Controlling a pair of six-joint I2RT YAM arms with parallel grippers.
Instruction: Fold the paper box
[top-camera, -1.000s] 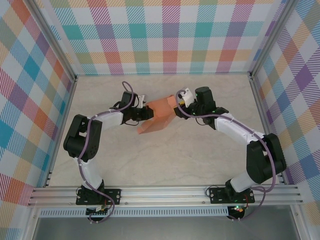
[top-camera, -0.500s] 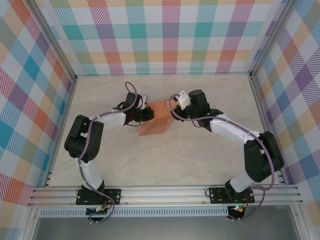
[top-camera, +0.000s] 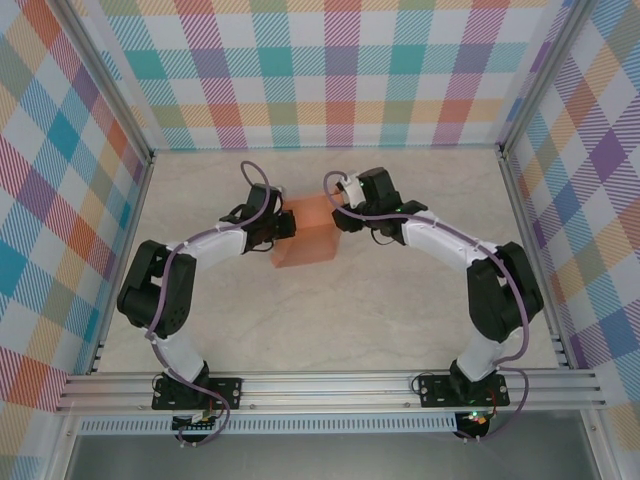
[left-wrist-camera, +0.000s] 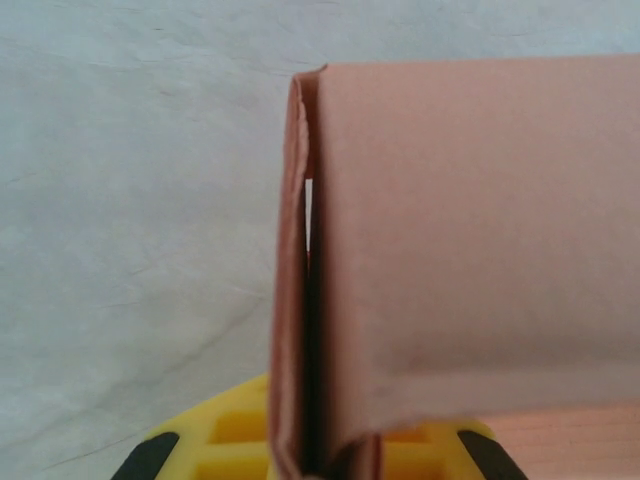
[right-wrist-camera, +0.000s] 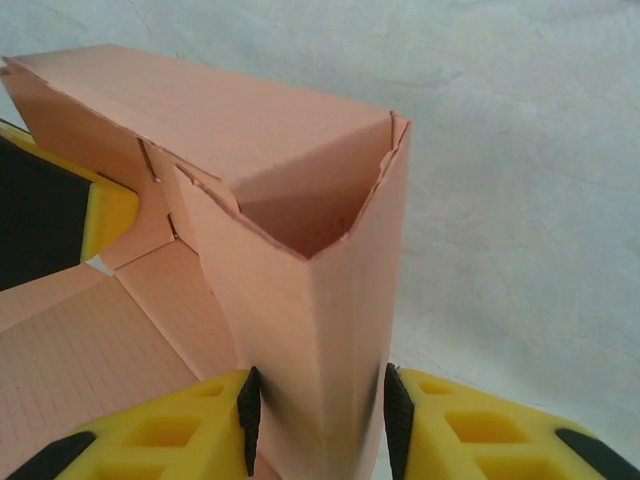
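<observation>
The salmon-orange paper box (top-camera: 308, 232) lies toward the far middle of the table (top-camera: 330, 310), partly folded. Thin walls stand up beside a flat panel, and one end forms an open hollow (edges slightly ragged).

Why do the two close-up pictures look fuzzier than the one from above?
Top external view: even light, sharp, no glare, the paper box crisp. Left wrist view: the box sits very near the lens, its edges soft. Right wrist view: its nearest fold is dim and blurred, farther edges sharper.
</observation>
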